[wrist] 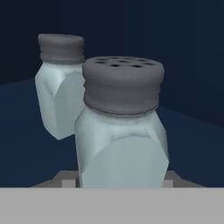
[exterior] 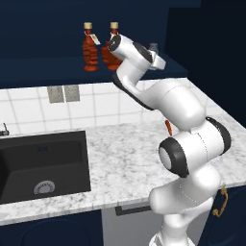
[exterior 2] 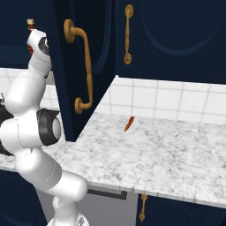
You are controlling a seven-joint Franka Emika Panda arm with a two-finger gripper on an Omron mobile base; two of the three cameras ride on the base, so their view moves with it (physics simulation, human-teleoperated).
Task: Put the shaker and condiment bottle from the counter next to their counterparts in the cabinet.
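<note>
We hold the shaker (wrist: 122, 127) pinched in our gripper (wrist: 118, 181) inside the cabinet (exterior: 57, 65), near its counterpart (wrist: 59, 85); next: set it down, release.

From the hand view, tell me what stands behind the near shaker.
Behind the near shaker stands a second shaker, upright on the dark cabinet shelf, off to its left. The near one covers that shaker's lower right side and the shelf directly behind itself.

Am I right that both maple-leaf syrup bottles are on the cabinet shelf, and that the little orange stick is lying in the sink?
Not quite. The two syrup bottles do stand on the cabinet shelf, but the left base view shows the orange stick on the marble counter, well right of the sink.
</note>
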